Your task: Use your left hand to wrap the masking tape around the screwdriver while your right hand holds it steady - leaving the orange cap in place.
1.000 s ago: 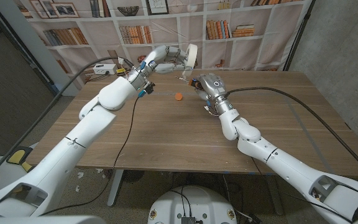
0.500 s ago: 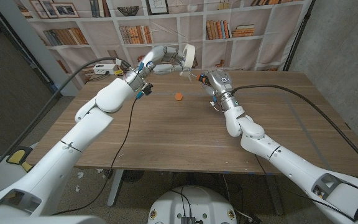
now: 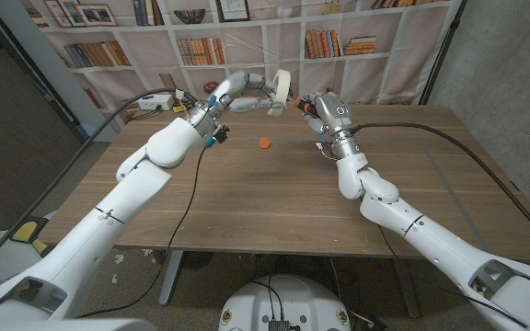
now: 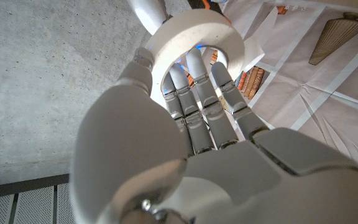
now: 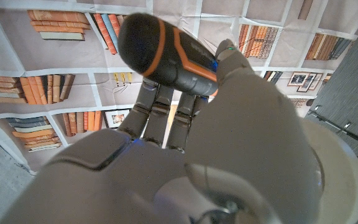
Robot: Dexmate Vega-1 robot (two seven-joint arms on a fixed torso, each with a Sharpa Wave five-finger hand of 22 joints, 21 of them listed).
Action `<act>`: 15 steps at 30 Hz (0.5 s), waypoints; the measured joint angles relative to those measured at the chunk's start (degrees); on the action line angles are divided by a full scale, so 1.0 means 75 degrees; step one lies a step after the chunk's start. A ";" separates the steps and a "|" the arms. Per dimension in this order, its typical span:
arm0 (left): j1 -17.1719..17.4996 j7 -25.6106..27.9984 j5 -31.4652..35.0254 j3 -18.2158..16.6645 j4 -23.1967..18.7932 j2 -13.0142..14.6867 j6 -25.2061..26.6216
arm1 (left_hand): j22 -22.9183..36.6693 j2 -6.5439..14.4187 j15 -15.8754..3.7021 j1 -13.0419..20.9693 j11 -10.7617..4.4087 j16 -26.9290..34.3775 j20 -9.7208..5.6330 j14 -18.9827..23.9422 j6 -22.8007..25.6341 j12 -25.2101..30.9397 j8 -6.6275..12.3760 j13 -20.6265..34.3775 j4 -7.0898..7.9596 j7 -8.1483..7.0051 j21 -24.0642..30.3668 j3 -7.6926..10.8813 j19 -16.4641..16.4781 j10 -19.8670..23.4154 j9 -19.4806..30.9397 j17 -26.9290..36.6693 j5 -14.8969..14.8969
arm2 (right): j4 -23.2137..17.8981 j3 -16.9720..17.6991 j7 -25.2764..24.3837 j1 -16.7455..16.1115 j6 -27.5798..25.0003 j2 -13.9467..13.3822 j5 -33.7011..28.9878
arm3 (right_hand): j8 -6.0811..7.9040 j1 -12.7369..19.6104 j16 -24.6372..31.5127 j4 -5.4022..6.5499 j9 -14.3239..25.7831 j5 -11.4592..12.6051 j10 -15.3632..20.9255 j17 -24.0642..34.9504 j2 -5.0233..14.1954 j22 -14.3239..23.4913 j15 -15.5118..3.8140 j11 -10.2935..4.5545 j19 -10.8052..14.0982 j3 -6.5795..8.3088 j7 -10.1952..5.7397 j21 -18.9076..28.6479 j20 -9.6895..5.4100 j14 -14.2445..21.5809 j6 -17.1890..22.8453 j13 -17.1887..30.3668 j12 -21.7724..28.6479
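Left robot hand (image 3: 258,95) grips the masking tape roll (image 4: 194,38) aloft; right robot hand (image 3: 317,109) clasps the screwdriver (image 5: 166,54). Orange cap (image 3: 264,142) lies on the worktop (image 3: 247,202). A loose grip could let the screwdriver twist.

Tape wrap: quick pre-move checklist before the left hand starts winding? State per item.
1. Right hand grips the screwdriver by its black and orange handle: ok.
2. Left hand holds the masking tape roll, fingers through its core: ok.
3. Tape roll raised beside the right hand above the table, head view: ok.
4. Orange cap lies on the table between the arms, apart from both hands: ok.
5. Free tape end stuck to the screwdriver shaft: cannot tell, too small in the head view.
6. Shaft clear of the right hand's fingers for wrapping: cannot tell.
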 measured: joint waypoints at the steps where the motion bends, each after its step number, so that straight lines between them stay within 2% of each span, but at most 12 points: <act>1: 0.0000 -0.0021 -0.0022 0.0000 0.0000 0.0000 0.0000 | 0.0000 0.0000 0.0000 0.0000 0.0000 -0.0005 -0.0017 0.0000 0.0000 -0.0029 -0.0001 0.0009 0.0000 0.0000 0.0000 0.0000 -0.0017 0.0000 0.0001 0.0007 0.0000 | -0.0032 0.0030 0.0000 -0.0012 0.0000 0.0011 0.0000 | -0.0010 0.0000 -0.0003 0.0000 0.0000 0.0000 0.0037 0.0000 0.0000 -0.0020 0.0012 -0.0037 0.0000 0.0000 -0.0006 0.0029 0.0000 0.0012 0.0101 -0.0003 -0.0005; 15: -0.0124 -0.0330 -0.0291 0.0232 0.0229 0.0010 0.0168 | -0.0070 0.0000 -0.0040 0.0000 0.0014 -0.0051 -0.0014 0.0043 -0.0001 -0.0057 -0.0052 0.0051 0.0011 0.0001 0.0125 0.0008 -0.0069 0.0014 0.0039 0.0072 -0.0068 | -0.0128 0.0319 -0.0347 -0.0090 0.0193 0.0249 0.0402 | -0.0073 0.0009 -0.0033 -0.0004 -0.0003 -0.0008 0.0109 0.0003 -0.0009 -0.0070 0.0009 0.0000 -0.0039 -0.0006 -0.0011 0.0117 0.0040 0.0040 0.0149 0.0031 -0.0055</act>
